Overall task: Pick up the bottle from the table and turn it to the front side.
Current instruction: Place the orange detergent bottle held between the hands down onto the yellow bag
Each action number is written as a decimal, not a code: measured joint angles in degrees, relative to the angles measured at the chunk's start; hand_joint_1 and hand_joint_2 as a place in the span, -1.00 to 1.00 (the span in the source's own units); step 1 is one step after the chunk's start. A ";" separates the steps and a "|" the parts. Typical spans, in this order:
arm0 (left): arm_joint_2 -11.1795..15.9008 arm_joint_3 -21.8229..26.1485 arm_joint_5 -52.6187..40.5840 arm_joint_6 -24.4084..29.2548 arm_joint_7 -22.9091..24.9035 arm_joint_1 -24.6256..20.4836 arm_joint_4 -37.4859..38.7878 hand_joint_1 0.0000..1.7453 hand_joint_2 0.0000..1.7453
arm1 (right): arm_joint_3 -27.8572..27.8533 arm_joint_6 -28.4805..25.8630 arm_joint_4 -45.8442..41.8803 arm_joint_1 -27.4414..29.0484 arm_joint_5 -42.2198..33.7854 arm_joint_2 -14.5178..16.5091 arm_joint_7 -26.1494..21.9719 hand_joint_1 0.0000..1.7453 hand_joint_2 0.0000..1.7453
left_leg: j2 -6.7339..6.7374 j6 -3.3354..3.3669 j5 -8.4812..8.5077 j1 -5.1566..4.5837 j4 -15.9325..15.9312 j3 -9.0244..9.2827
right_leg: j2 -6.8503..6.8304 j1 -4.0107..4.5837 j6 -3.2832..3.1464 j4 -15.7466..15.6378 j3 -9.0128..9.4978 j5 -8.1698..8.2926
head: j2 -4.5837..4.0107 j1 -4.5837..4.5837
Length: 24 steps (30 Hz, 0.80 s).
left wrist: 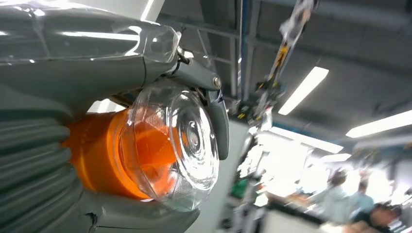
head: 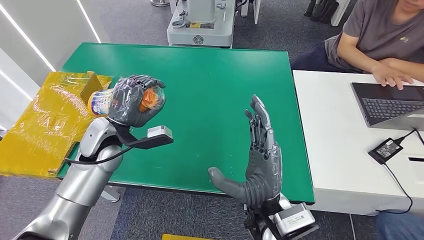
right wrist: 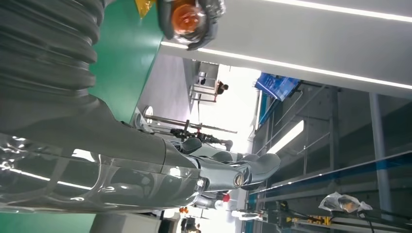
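Head view: left hand (head: pixel 134 100) grips the bottle (head: pixel 105 101) lifted on its side above the counter's (head: pixel 210 95) left edge, probably for turning, while right hand (head: pixel 260 150) waits empty, fingers spread, near the front edge.

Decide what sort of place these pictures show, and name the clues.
Probably a robotics lab or workshop: a grey machine base stands behind the green-topped table, a person works at a dark laptop alongside, and strip lights hang under an industrial ceiling.
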 joint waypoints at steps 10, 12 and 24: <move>2.70 -8.10 -10.97 3.72 4.95 -2.96 13.54 1.00 1.00 | 0.01 -0.17 -0.01 0.15 0.55 -0.03 0.00 -1.00 1.00 | 0.04 0.00 0.00 0.01 -0.01 0.01 | 0.08 0.00 -0.01 0.01 -0.03 0.00 | 0.00 0.00; 3.18 -8.72 -11.26 3.06 4.57 -3.01 15.11 1.00 1.00 | 0.01 -0.37 -0.03 0.18 0.72 -0.05 0.00 -1.00 1.00 | 0.05 0.00 0.00 0.01 -0.01 0.01 | 0.09 0.01 -0.01 0.02 -0.04 0.00 | 0.00 -0.01; 6.77 -11.01 -12.73 -4.87 -0.79 -3.41 21.72 1.00 1.00 | 0.52 -0.80 -0.09 0.22 0.39 -0.28 0.00 -1.00 1.00 | 0.06 -0.01 0.00 0.01 -0.01 0.00 | 0.09 0.01 -0.01 0.02 -0.05 -0.01 | 0.00 0.00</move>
